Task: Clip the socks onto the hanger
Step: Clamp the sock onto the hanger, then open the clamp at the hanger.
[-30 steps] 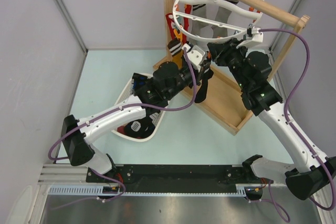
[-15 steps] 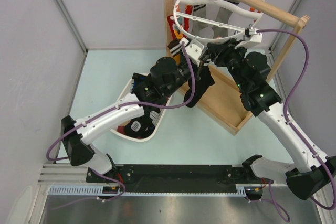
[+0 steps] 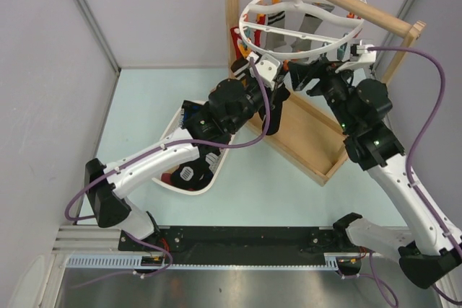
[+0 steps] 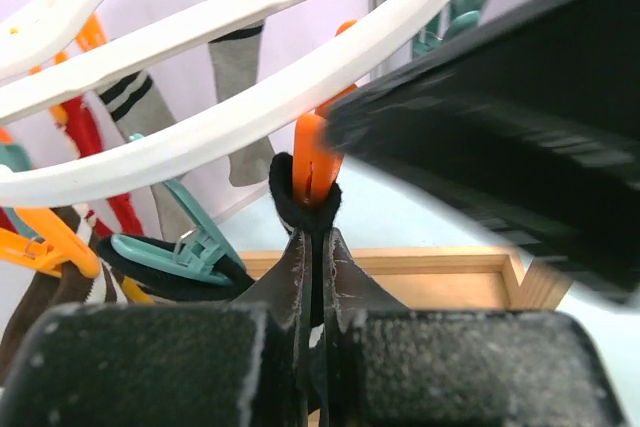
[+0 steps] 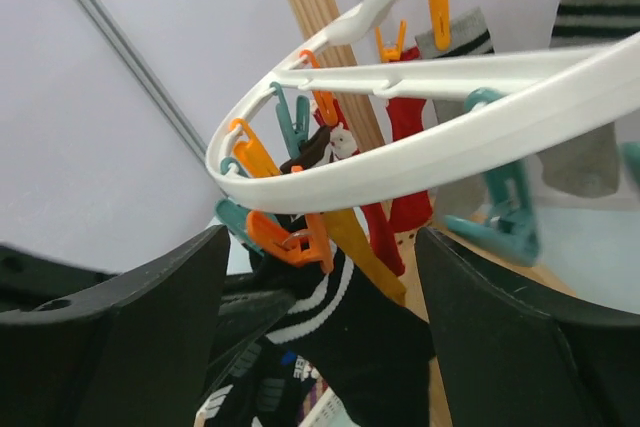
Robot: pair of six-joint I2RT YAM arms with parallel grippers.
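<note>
The hanger [image 5: 450, 152] is seen distantly from above by the top camera — closely from beneath, upward, by both wrist cameras.

Robot lab cell here: grey panel walls [image 3: 50, 48], pale desk [image 3: 148, 95], left arm [image 3: 155, 160] and right arm [image 3: 408, 189] bolted to a black rail [image 3: 245, 239]

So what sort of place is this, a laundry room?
More likely a robot test booth than a home: two robot arms bolted at a table edge, plain grey walls boxing them in, and a round white hanger on a wooden frame with socks clipped on.
</note>
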